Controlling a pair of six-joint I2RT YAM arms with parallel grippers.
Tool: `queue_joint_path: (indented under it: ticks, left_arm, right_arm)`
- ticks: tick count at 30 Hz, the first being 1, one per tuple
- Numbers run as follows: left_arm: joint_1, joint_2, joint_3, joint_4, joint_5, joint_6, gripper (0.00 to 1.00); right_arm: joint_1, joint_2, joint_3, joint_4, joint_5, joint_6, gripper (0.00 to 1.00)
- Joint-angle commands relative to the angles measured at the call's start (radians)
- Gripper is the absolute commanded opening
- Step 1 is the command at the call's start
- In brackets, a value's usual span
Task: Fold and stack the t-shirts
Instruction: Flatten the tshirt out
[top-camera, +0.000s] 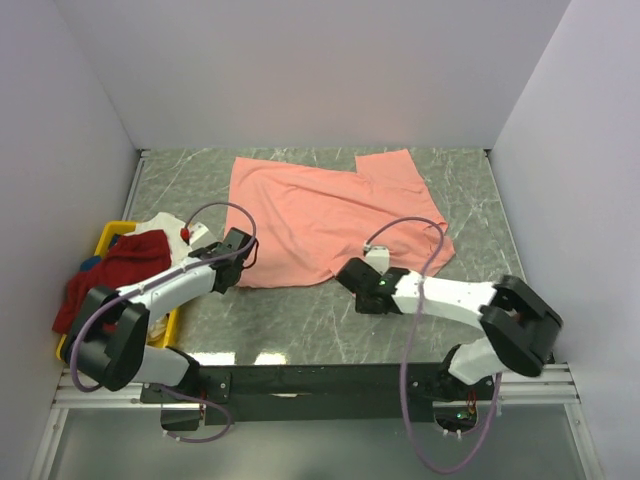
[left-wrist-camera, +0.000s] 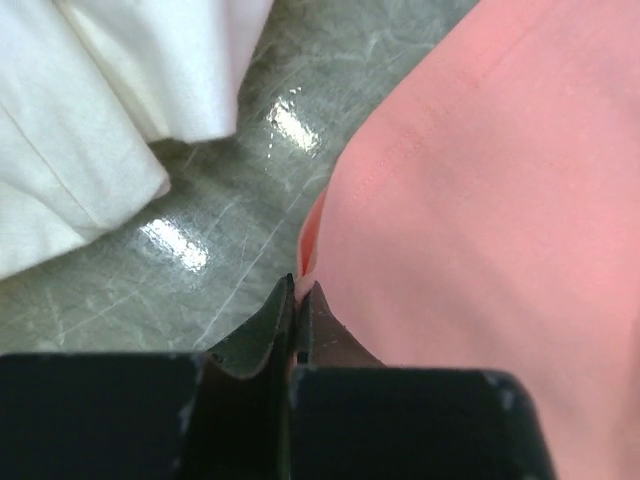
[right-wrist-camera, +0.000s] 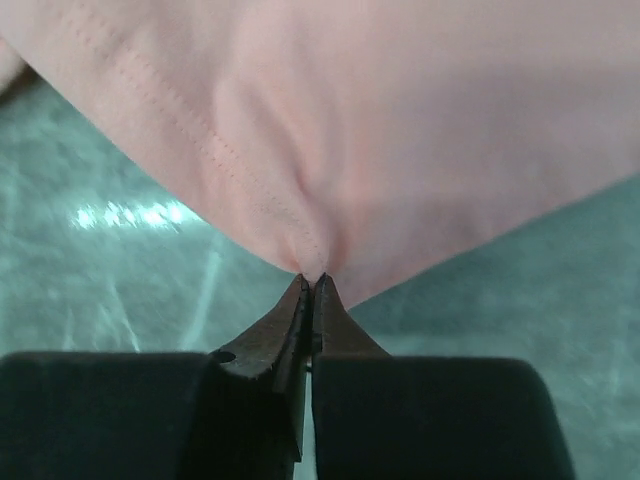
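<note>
Left pincer (left-wrist-camera: 300, 290) and right pincer (right-wrist-camera: 312, 280) each clamp the near hem of the pink shirt (top-camera: 330, 215) spread flat on the table (top-camera: 300, 325), first fold seemingly just starting, nothing stacked; red shirt (top-camera: 120, 270) and white shirt (top-camera: 160, 228) lie unfolded on the bin (top-camera: 107, 236) at the left edge.

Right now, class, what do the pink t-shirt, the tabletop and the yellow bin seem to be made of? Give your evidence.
The pink t-shirt: soft matte knit cloth, probably cotton; it puckers and shows a stitched hem. The tabletop: hard, glossy, marbled grey-green, stone or laminate; lights glare off it. The yellow bin: likely plastic, judging by its even colour and stiff rim.
</note>
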Motion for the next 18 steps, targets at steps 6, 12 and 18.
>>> queue_joint_path:
  ticks: [6,12,18]
  left_arm:
    - [0.087,-0.125,0.000,0.016,0.045,0.092,0.01]
    - [0.144,-0.190,-0.003,0.011,0.068,0.136,0.01]
    - [0.188,-0.227,0.024,-0.015,0.074,0.147,0.01]
  right_arm:
    - [-0.001,-0.499,-0.144,-0.248,0.020,0.115,0.00]
    - [-0.001,-0.796,-0.172,-0.379,-0.041,0.191,0.00]
    - [-0.001,-0.871,-0.177,-0.454,-0.025,0.264,0.08]
